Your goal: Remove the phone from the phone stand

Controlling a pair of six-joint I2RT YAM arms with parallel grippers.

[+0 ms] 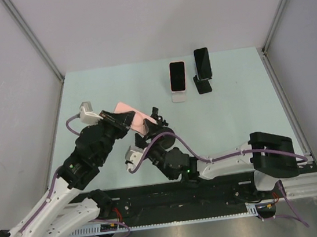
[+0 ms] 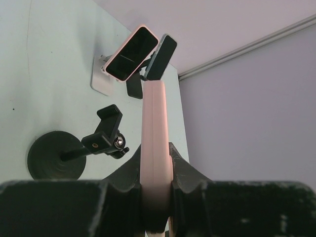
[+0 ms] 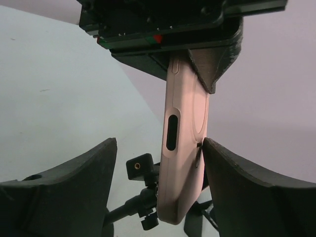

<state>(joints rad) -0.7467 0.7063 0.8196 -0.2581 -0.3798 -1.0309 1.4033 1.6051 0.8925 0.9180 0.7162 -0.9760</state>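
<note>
the pink phone (image 1: 130,115) is up in the air, over the near left part of the desk (image 1: 233,108). the left tool (image 2: 156,174) is clamped on it, with one finger pressed on each flat face, close to one end. the rest of the phone sticks out past the fingers. the black stand (image 2: 104,134) sits below on its round foot. its clip looks empty, so i think the phone is out of it.

the right tool (image 3: 159,190) is spread wide, with one finger on each side of the phone's free end. it grips nothing. one finger looks very close to the phone's edge, but i cannot tell if it touches.

the phone looks thin, flat and hard. it will not bend or squish. i think it is light for these arms. its pink back looks smooth, so it may slip if the squeeze is weak. i guess the screen side is glass, so a drop or a hard knock could crack it. the best place to hold it is across the two flat faces, near the middle, so it does not tip. held by the end, as it is here, it could swing if something bumps it.

a second phone (image 1: 177,76) and a black phone (image 1: 202,63) stand far back on the desk, well apart from all this.
</note>
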